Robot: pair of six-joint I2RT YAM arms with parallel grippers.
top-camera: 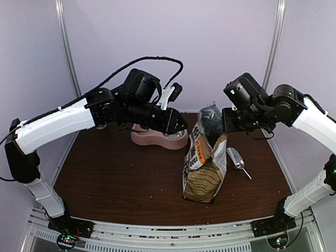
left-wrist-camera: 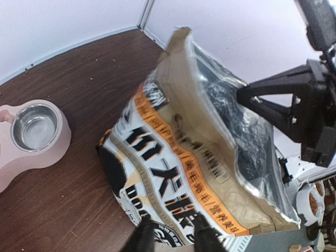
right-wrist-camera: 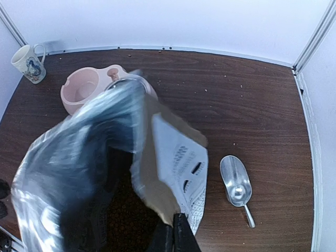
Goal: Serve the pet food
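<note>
The tan paper bag [top-camera: 202, 165] stands upright right of the table's centre, its mouth open. The pet food [right-wrist-camera: 126, 220] shows as dark reddish-brown kibble inside the bag, in the right wrist view only. My right gripper [top-camera: 223, 122] is shut on the bag's top rim; in its own view [right-wrist-camera: 173, 224] its fingers pinch the paper edge. My left gripper [top-camera: 180, 124] is open beside the bag's upper left. In its own view [left-wrist-camera: 172, 221] its fingers stand apart before the bag's printed face [left-wrist-camera: 178, 173]. The pink double bowl [top-camera: 157, 137] sits behind, its steel insert [left-wrist-camera: 34, 126] empty.
A metal scoop [top-camera: 237, 159] lies on the table right of the bag, and also shows in the right wrist view [right-wrist-camera: 236, 181]. A white mug [right-wrist-camera: 30, 63] stands at the far left corner. Walls close in the table's back and sides.
</note>
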